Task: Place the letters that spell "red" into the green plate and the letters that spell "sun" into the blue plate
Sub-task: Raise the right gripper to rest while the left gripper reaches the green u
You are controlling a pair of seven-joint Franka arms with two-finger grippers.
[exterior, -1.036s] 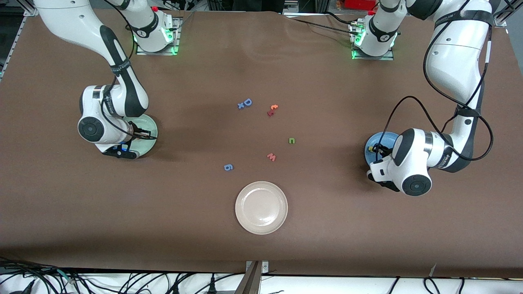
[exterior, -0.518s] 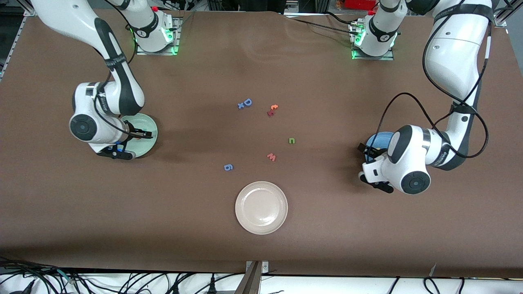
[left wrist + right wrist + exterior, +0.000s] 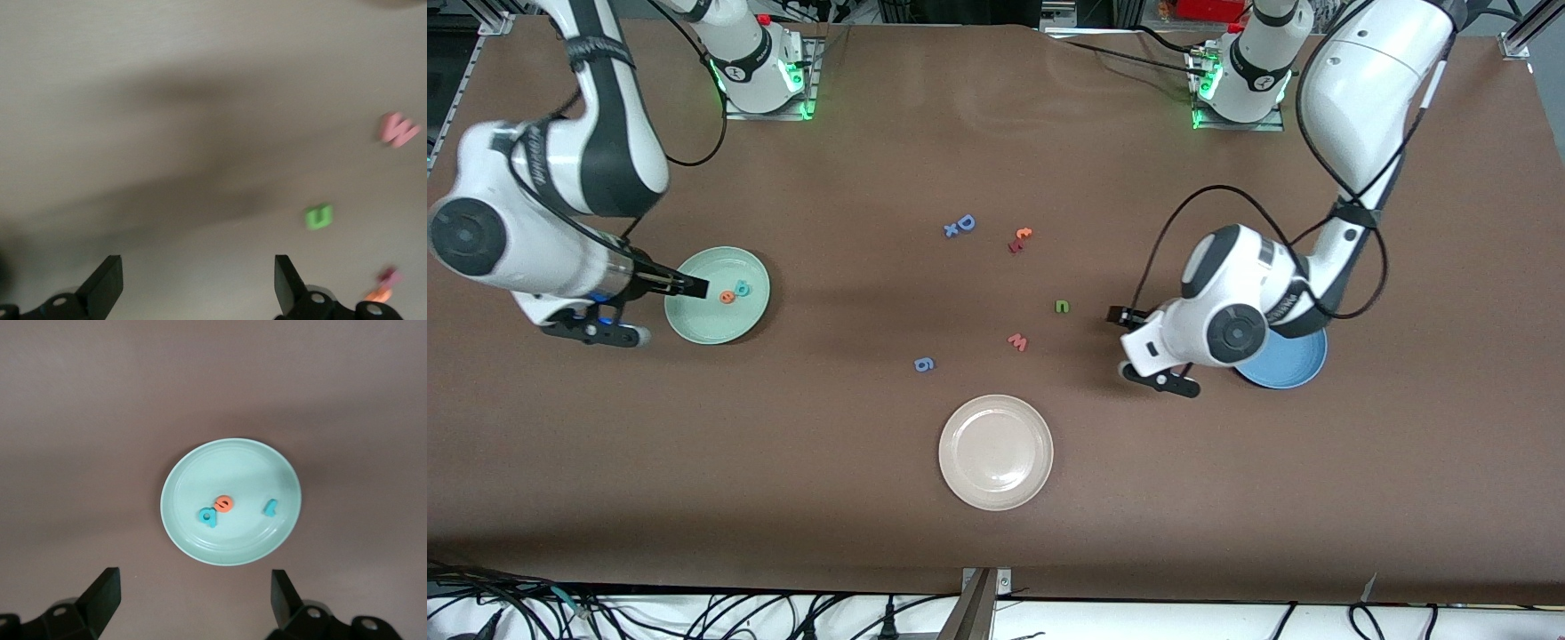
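With "red" in the green plate (image 3: 230, 501), the open left claw (image 3: 193, 283) should drop squarely over the "n" (image 3: 1062, 306), mid-desk, while the open right claw (image 3: 193, 597) waits.

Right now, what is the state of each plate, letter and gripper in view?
Pale mint-green round plate: holds teal foam r, orange e, teal d.
Medium-blue round plate: partly hidden by left arm.
Bright green foam n: lying on table.
Left gripper: open, above table.
Right gripper: open, over mint-green plate's edge.

High front camera, wrist cameras downward — tabletop shared
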